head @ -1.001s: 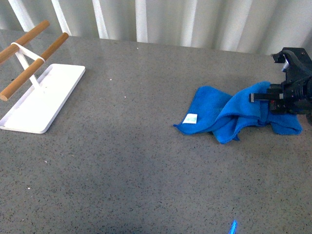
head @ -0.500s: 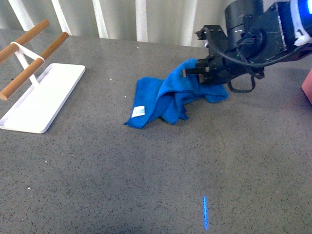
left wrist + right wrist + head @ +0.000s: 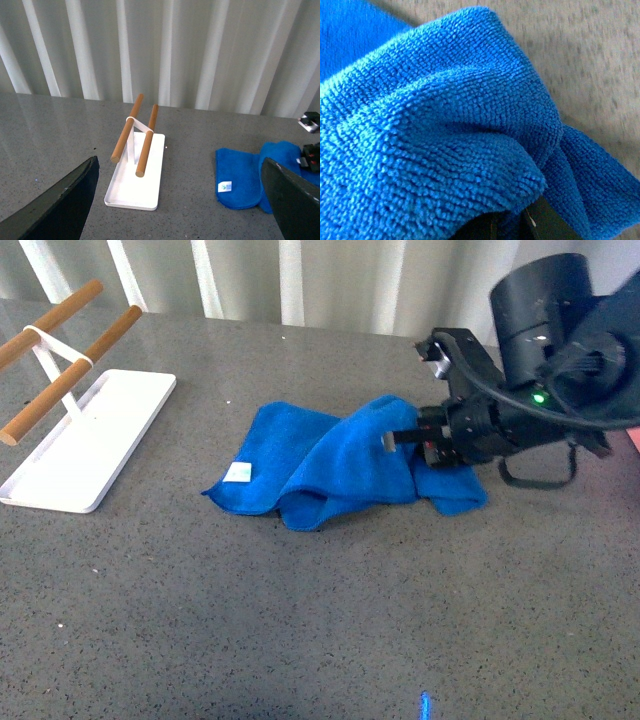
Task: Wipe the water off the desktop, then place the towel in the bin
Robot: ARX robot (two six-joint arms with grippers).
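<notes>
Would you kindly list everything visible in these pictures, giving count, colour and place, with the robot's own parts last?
dark-grey speckled stone-like desktop: one, dark grey, fills the foreground.
bright blue fuzzy microfibre towel: one, blue with a small white tag, crumpled on the desktop right of centre.
flat white tray with two wooden rods: one, white with brown rods, on the desktop at the left.
salmon-pink bin: one, pink, only a sliver at the right edge of the front view.
white pleated backdrop: one, white, behind the desktop.
right gripper: one, black, shut on the towel's right end.
left gripper: one, dark fingers apart, raised above the desktop and facing the tray.
</notes>
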